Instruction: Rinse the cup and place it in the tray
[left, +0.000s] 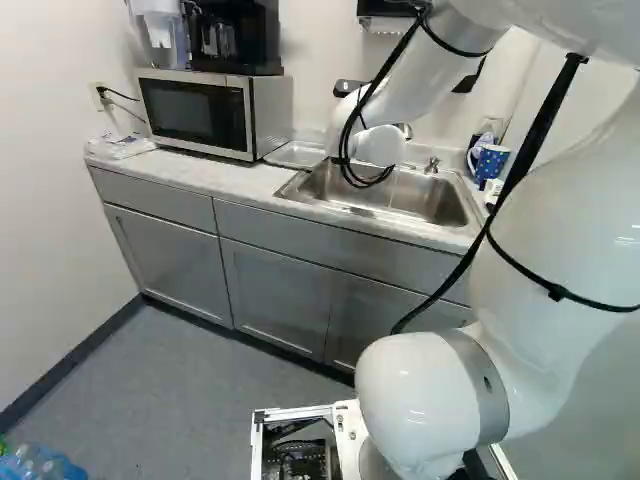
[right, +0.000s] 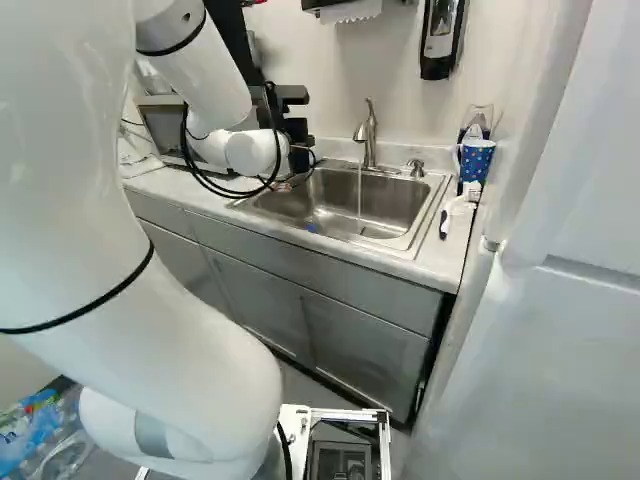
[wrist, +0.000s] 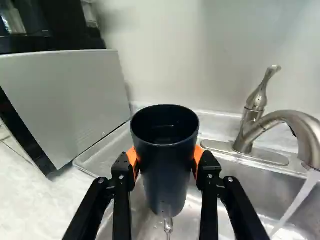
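Only a small part of my gripper (right: 284, 186) shows past the wrist in the right base view. In the wrist view the gripper (wrist: 166, 162) is shut on a dark cup (wrist: 165, 170), orange pads pressing its two sides. The cup's mouth faces up, and water trails from its bottom. It hangs over the left part of the sink (right: 385, 205), beside the tray (wrist: 111, 144) that lies next to the microwave. The faucet (wrist: 295, 122) runs to the other side of the cup, its stream clear of it.
The microwave (left: 195, 112) stands left of the sink, with a black appliance on top. A blue patterned cup (right: 475, 160) and a brush (right: 456, 208) are at the counter's right end. A soap dispenser (right: 440, 35) hangs on the wall. Water bottles (left: 40, 465) lie at the lower left.
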